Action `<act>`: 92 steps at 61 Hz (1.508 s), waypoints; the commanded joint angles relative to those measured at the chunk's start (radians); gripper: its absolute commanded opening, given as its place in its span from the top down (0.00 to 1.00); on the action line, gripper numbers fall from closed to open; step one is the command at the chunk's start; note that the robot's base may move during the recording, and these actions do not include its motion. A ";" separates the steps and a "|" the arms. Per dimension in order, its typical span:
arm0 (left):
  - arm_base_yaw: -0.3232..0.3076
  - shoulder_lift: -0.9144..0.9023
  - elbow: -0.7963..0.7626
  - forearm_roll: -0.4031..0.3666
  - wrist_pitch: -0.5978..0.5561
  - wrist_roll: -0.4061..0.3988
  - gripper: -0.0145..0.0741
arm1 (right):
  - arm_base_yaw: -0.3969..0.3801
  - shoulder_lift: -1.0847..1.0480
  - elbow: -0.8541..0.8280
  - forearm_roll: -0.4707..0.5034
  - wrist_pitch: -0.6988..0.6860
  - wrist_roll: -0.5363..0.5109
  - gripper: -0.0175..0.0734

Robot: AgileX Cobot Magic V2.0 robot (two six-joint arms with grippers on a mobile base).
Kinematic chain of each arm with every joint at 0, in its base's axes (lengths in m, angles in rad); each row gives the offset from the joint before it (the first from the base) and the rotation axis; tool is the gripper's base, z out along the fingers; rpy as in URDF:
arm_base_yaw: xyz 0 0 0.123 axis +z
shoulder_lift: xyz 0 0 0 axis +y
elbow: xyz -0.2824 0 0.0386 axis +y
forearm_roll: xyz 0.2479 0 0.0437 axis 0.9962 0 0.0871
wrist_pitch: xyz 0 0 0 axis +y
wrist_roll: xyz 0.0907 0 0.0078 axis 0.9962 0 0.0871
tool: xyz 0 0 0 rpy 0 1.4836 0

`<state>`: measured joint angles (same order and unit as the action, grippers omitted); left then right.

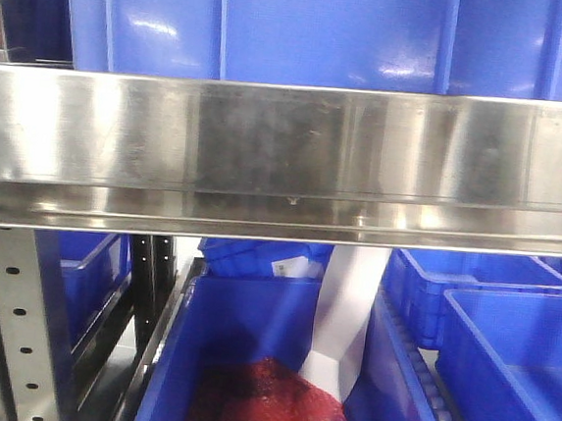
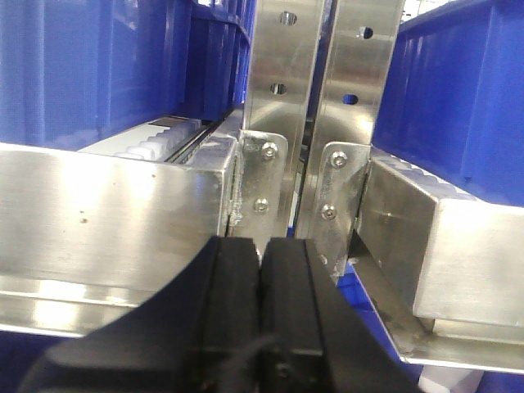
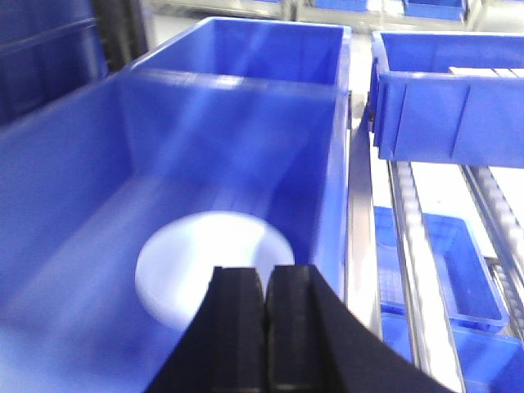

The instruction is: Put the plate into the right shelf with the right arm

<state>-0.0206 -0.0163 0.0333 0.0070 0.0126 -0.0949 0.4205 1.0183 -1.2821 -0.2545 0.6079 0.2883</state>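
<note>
Plate-holding comes down here to the right shelf [image 1: 286, 152], the biggest thing in sight: its broad steel front rail crosses the whole front view, with a large blue tub sitting on the tier above and more tubs on the tier below. One lower tub holds a crumpled red mesh bag [image 1: 259, 401], and a white sheet stands behind it.

Next in size is the blue bin [image 3: 164, 164] seen from the right wrist, directly beneath and ahead of the right gripper [image 3: 266, 327]. Its tall walls keep anything dropped in from sliding out, which likely explains why it serves as the landing spot. Further bins stand beyond it and off to the gripper's right, past a roller track.

Flat on that bin's floor lies the plate [image 3: 214, 266], a pale round disc just below and slightly left of the right gripper's tips, apart from them. The view is blurred, so its rim detail is unclear. The right gripper's black jaws are pressed together with nothing between them, so the placing looks done and only a withdrawal appears left.

Smallest, the left gripper [image 2: 260, 319] has its jaws closed and empty too, parked facing the bolted perforated uprights [image 2: 315, 106], out of the way.
</note>
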 commanded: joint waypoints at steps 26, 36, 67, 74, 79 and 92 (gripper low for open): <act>-0.004 -0.012 0.009 0.000 -0.089 -0.006 0.89 | -0.004 -0.533 0.613 -0.015 -0.249 -0.001 0.75; -0.004 -0.012 0.009 0.000 -0.089 -0.006 0.89 | -0.004 -0.559 0.674 -0.015 -0.249 -0.001 0.75; -0.004 -0.012 0.009 0.000 -0.089 -0.006 0.89 | -0.101 -0.590 0.806 0.046 -0.417 -0.066 0.75; -0.004 -0.012 0.009 0.000 -0.089 -0.006 0.89 | -0.246 -0.672 0.939 0.225 -0.566 -0.184 0.75; -0.004 -0.012 0.009 0.000 -0.089 -0.006 0.89 | -0.319 -0.744 1.041 0.303 -0.620 -0.245 0.75; -0.004 -0.012 0.009 0.000 -0.089 -0.006 0.89 | -0.405 -0.935 1.209 0.306 -0.627 -0.265 0.75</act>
<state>-0.0206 -0.0163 0.0333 0.0070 0.0126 -0.0949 0.0377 0.1306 -0.0950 0.0434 0.0863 0.0430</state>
